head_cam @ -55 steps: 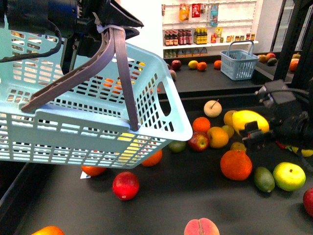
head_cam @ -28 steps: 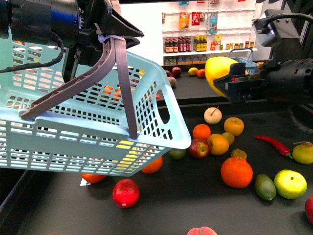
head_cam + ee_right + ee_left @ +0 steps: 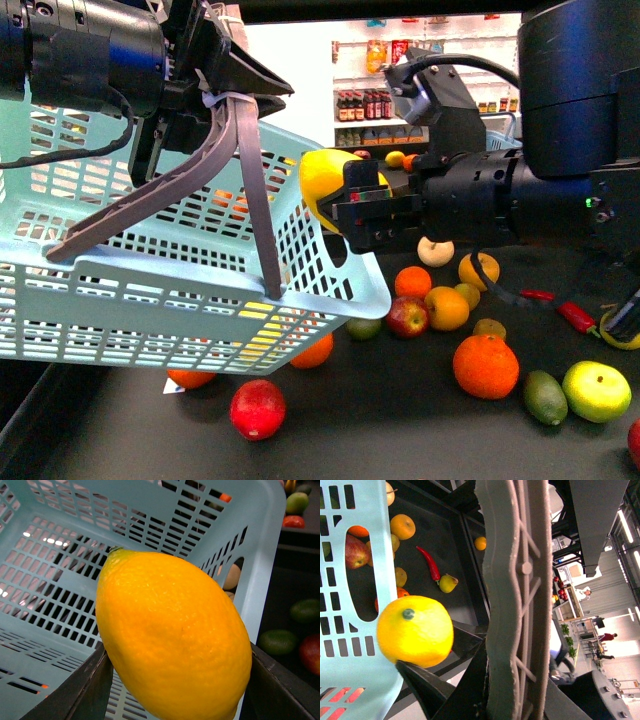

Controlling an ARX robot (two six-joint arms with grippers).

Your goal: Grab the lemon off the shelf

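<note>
Right gripper (image 3: 350, 205), clenched on the bright yellow oval lemon (image 3: 322, 175), has lifted it off the black shelf deck (image 3: 400, 400) to the pale-blue plastic basket (image 3: 180, 290) the left gripper (image 3: 215, 75) grips.

A plain white wall (image 3: 300, 70) at the back carried white retail shelves (image 3: 355, 80) stocked with dark bottles (image 3: 362, 105) and coloured packets (image 3: 376, 55), while long ceiling strip lights (image 3: 624, 526) shone over a bright, distant shop aisle.

The basket (image 3: 180, 285) runs off the left edge, partly hiding fruit (image 3: 314, 353) behind; the right tool (image 3: 358, 205) half-covers the lemon (image 3: 322, 178).
</note>
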